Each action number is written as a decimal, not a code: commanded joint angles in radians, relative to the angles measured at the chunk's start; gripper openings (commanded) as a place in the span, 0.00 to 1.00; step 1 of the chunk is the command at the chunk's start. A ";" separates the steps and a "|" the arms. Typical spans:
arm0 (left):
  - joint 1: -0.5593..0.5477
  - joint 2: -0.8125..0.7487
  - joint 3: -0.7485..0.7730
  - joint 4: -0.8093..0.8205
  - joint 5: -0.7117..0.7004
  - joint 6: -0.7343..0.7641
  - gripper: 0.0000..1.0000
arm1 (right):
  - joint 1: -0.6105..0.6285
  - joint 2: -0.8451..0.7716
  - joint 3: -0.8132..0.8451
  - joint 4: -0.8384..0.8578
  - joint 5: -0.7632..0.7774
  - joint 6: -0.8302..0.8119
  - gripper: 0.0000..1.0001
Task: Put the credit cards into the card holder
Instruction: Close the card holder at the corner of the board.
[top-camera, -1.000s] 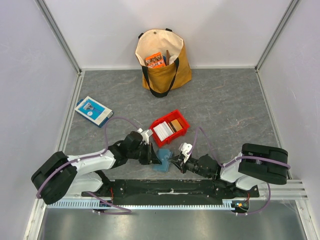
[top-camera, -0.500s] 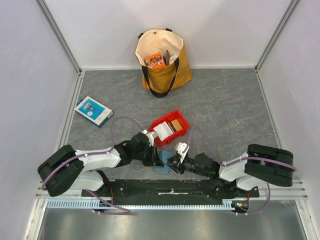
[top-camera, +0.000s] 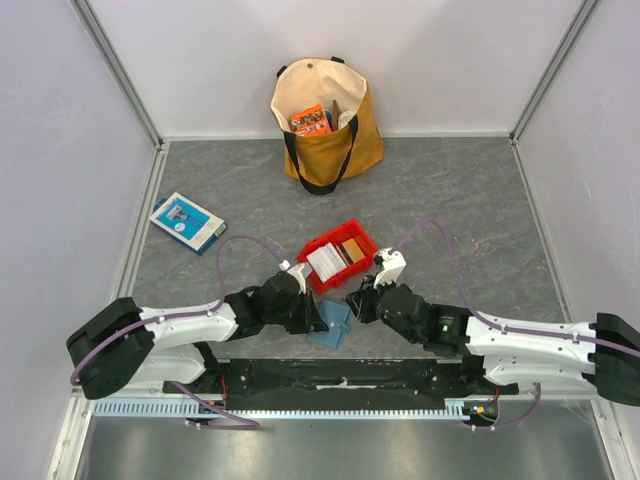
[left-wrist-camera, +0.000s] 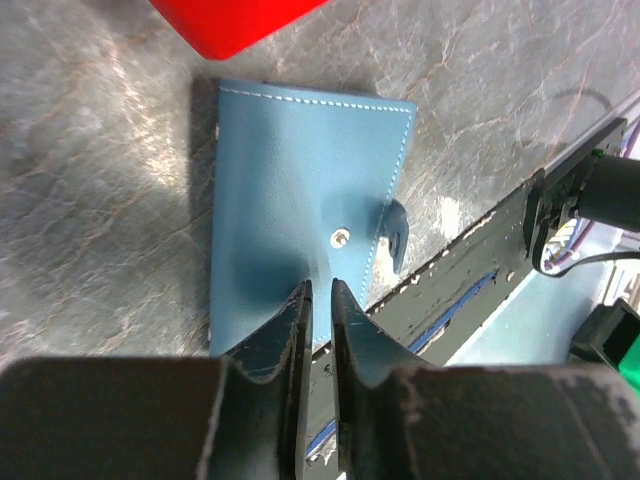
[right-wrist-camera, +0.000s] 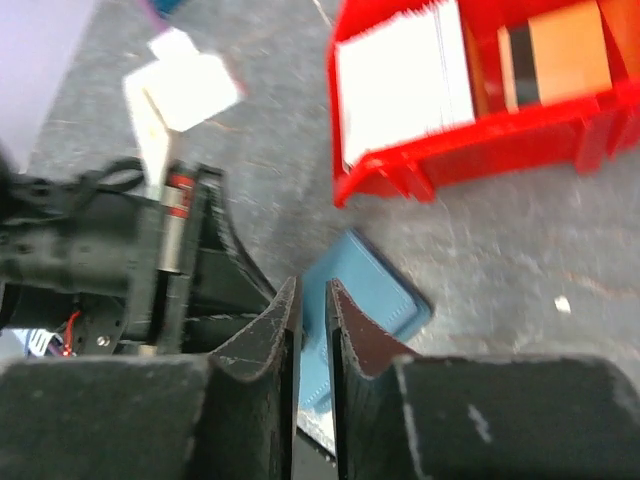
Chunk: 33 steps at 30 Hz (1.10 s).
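One red bin, card holder just beside

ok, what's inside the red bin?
In the red bin: a stack of white cards in one part, tan-brown cards in the other. The cards cover the bin floor, and how many lie below the top ones is hidden.

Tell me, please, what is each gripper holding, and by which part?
The left gripper holds nothing, its tips over the wallet's face, close to the snap. The right gripper, shut, holds nothing.
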 joint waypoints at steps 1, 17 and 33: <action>-0.006 -0.081 0.020 -0.080 -0.126 0.032 0.22 | 0.001 0.083 0.071 -0.355 0.039 0.316 0.19; -0.003 0.013 0.041 -0.092 -0.094 0.141 0.44 | 0.009 0.159 -0.007 -0.215 -0.147 0.528 0.14; -0.026 0.058 0.010 -0.091 -0.129 0.011 0.37 | -0.014 0.191 0.019 -0.186 -0.119 0.483 0.13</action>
